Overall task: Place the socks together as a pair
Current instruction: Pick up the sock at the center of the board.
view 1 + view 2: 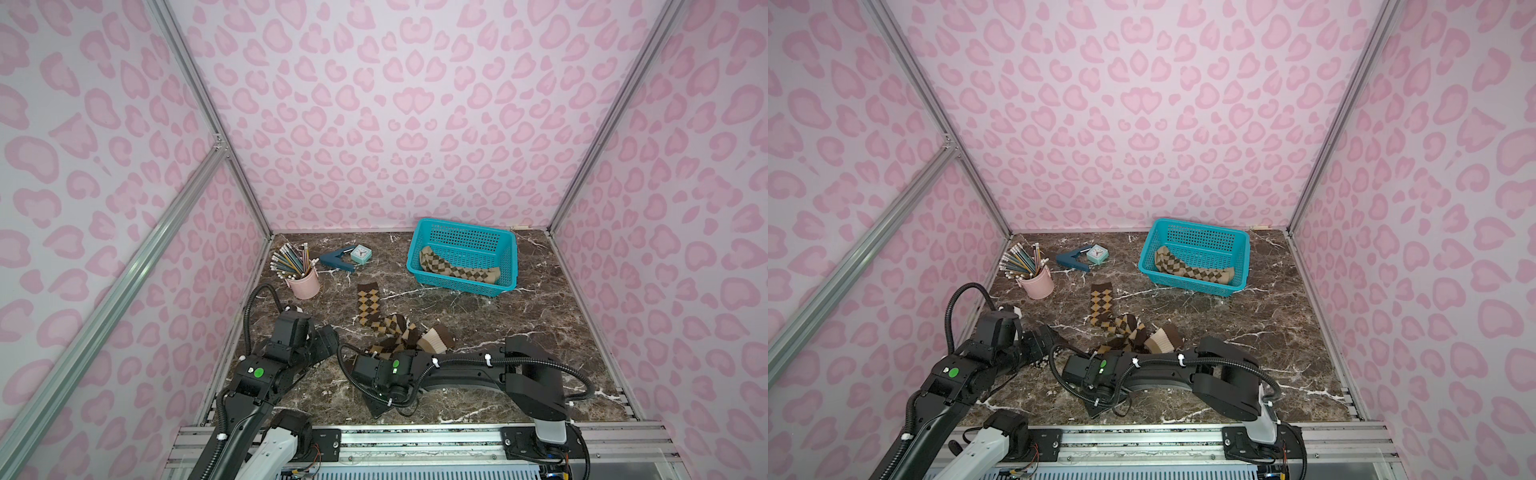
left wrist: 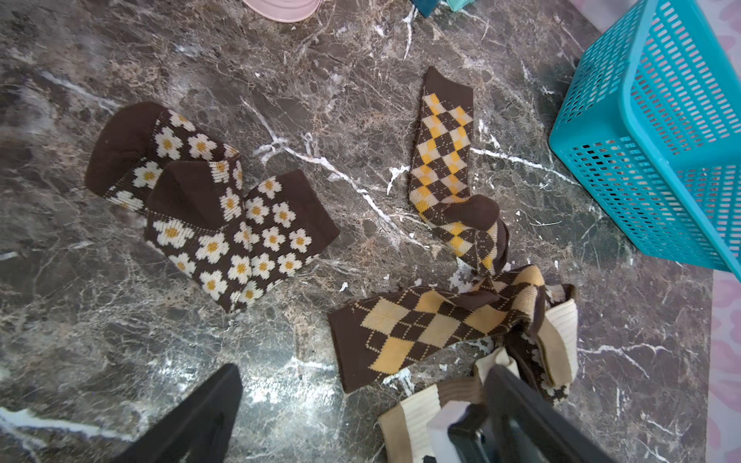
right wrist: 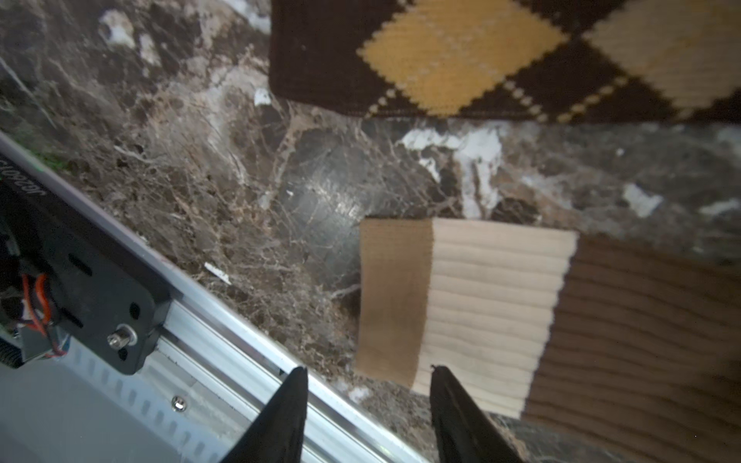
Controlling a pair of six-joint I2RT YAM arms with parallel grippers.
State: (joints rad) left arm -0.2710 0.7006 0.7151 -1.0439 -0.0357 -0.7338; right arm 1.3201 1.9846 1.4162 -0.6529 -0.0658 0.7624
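Note:
Several socks lie on the dark marble. Two flowered socks (image 2: 224,224) overlap each other. A small argyle sock (image 1: 368,305) (image 2: 443,156) runs into a heap with a larger argyle sock (image 2: 429,324) (image 3: 461,56) and a striped sock (image 1: 436,338). Another striped sock (image 3: 481,304) (image 2: 413,425) lies flat under my right arm (image 1: 457,370). My right gripper (image 3: 369,381) hangs just over that sock's tan cuff, jaws apart, one fingertip (image 3: 443,385) at its cream band. My left gripper (image 2: 361,385) is wide open above bare marble beside that cuff.
At the back right stands a teal basket (image 1: 461,232) with an argyle sock (image 1: 457,270) in it. A pink cup of pencils (image 1: 303,284), a blue stapler (image 1: 338,261) and a small clock (image 1: 360,253) sit at the back left. The front rail (image 3: 224,320) runs close to my right fingertips.

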